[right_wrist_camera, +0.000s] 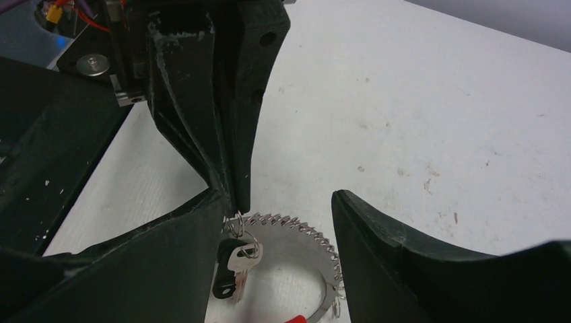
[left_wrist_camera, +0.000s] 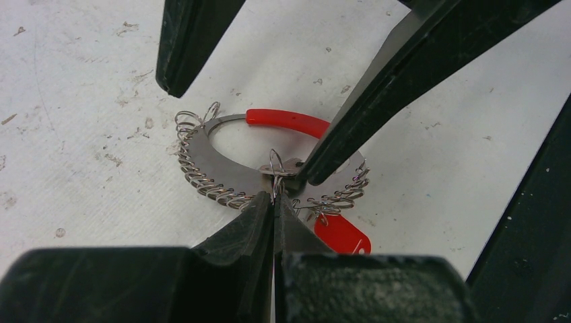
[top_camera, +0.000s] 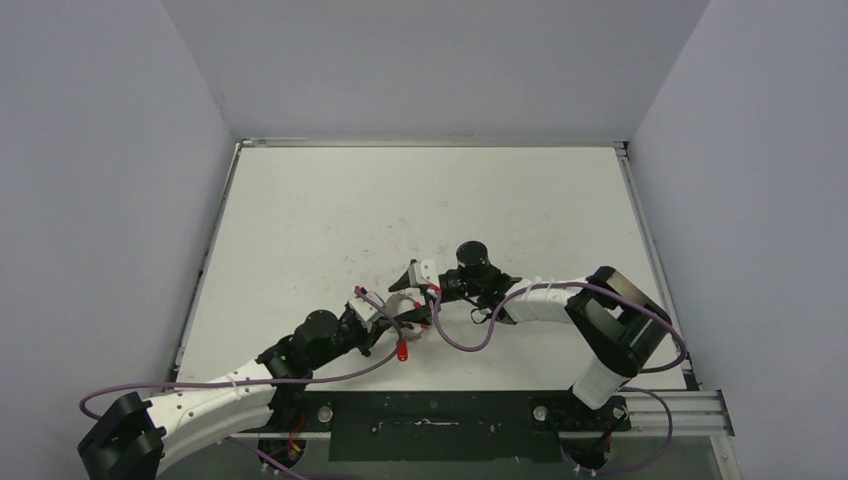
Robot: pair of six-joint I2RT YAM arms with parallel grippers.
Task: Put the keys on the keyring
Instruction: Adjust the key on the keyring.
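The keyring [left_wrist_camera: 202, 158] is held up off the table, a thin metal ring with a red sleeve [left_wrist_camera: 286, 121] on its far arc and wire coils strung along it. My left gripper [left_wrist_camera: 276, 196] is shut on a small wire loop at the ring's near rim. In the right wrist view the keys [right_wrist_camera: 236, 266], one dark-headed and one silver, hang from small rings just under the left fingertips [right_wrist_camera: 232, 192]. My right gripper [right_wrist_camera: 277, 198] is open and straddles the keyring [right_wrist_camera: 299, 239], its left finger close beside the keys. Both grippers meet at the table's near centre [top_camera: 410, 305].
A red tag [left_wrist_camera: 342, 234] is by the keyring's near right side and also shows in the top view as a red tag [top_camera: 403, 350]. Purple cables loop off both arms over the table's front. Grey walls enclose the white table [top_camera: 420, 200].
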